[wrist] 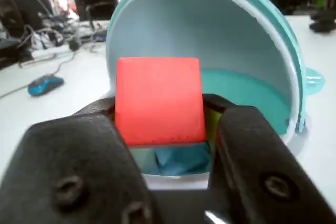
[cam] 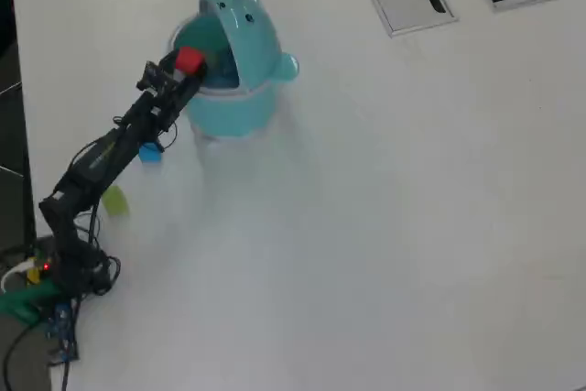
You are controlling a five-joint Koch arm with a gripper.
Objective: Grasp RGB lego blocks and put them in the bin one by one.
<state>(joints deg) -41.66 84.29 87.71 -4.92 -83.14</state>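
My fingers [wrist: 160, 124] pinch the red block [wrist: 158, 100], one dark pad on each side of it. In the wrist view it sits right before the bin [wrist: 252, 93], whose lid stands flipped up, showing the pale inside; something blue lies low behind the block there, too blurred to name. That view also catches a blue mouse [wrist: 44, 84] and cables far off at the left.

Only the overhead view shows the rest: the red block [cam: 189, 61] held at the bin's [cam: 240, 107] open mouth, the blue block [cam: 149, 152] on the white surface [cam: 385, 226] beside my arm, and the yellow-green block [cam: 114, 200] further down, near my base. I can read no writing anywhere.
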